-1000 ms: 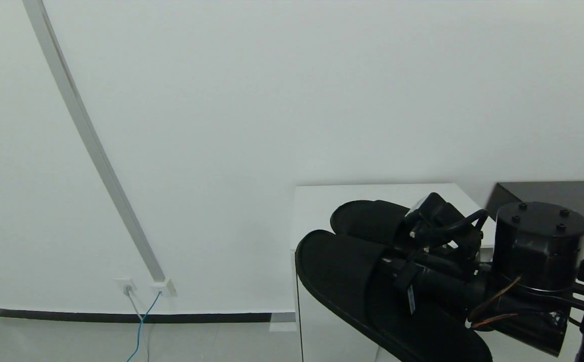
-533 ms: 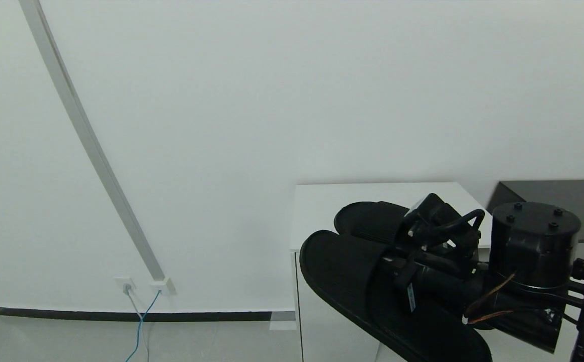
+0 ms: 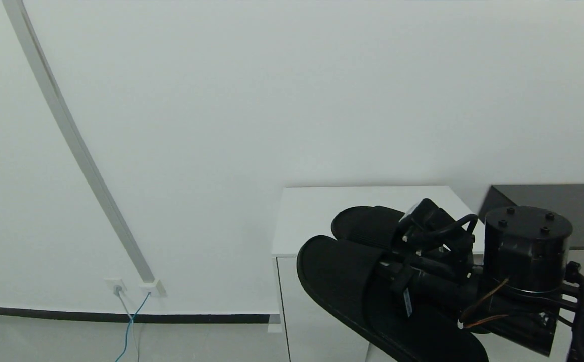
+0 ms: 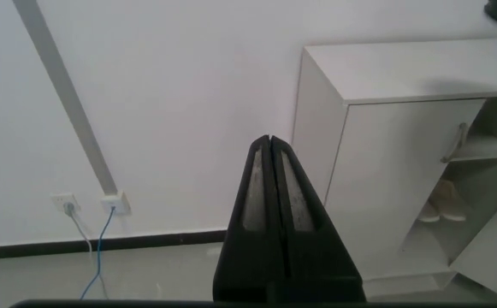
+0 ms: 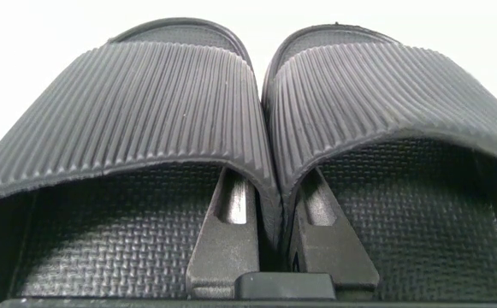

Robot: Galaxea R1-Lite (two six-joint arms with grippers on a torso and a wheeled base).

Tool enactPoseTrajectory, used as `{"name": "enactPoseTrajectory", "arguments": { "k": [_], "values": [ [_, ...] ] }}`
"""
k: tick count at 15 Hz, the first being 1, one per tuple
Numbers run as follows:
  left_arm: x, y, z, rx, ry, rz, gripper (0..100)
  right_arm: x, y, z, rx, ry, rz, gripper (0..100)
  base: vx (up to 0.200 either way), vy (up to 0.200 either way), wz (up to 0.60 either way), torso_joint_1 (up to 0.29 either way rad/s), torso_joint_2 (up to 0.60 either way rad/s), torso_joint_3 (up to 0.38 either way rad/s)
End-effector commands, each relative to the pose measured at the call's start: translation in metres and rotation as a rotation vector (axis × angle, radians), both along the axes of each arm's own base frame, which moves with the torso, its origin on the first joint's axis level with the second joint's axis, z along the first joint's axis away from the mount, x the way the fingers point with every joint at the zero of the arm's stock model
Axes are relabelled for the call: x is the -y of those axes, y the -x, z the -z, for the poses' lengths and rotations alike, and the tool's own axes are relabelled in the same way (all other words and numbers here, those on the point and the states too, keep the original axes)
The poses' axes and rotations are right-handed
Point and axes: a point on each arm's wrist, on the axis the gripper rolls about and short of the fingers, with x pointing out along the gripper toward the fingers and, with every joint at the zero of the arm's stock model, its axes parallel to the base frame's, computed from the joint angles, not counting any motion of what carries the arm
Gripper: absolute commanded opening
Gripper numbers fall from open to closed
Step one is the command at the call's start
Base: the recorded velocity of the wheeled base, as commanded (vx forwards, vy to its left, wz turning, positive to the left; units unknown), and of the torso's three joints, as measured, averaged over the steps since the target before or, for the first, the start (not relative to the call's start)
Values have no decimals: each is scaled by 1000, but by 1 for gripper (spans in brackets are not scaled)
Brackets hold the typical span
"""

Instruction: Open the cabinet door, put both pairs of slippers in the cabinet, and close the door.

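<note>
My right gripper [image 3: 397, 266] is shut on a pair of black slippers [image 3: 342, 266], held side by side in the air in front of the white cabinet [image 3: 352, 211]. In the right wrist view each finger [image 5: 231, 231] sits under one ribbed strap, and the slippers' [image 5: 171, 111] inner walls are pinched between the two. In the left wrist view my left gripper [image 4: 270, 145] is shut and empty, held left of the cabinet [image 4: 393, 73]. Past a door panel with a handle [image 4: 458, 141], the cabinet's inside shows a pair of pale slippers [image 4: 445, 201] below a shelf.
A grey cable duct [image 3: 70, 136] slants down the white wall to two sockets [image 3: 133, 287] with hanging cables. A dark tabletop [image 3: 563, 201] stands right of the cabinet. Bare floor [image 3: 120, 342] lies left of the cabinet.
The whole head view has shifted, so wall and cabinet sit a little further left: the camera moved. The right gripper keeps the same hold on the black slippers.
</note>
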Motion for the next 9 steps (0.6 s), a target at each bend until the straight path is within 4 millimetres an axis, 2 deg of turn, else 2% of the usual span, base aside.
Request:
{"name": "enactPoseTrajectory", "arguments": {
  "k": [1, 9],
  "values": [
    [0, 0, 0, -1, 0, 0, 0, -1, -1, 2, -6, 5, 2, 0, 0, -200, 0, 7, 2, 2],
    [0, 0, 0, -1, 0, 0, 0, -1, -3, 6, -18, 9, 3, 0, 0, -200, 0, 3, 1, 3]
  ]
}}
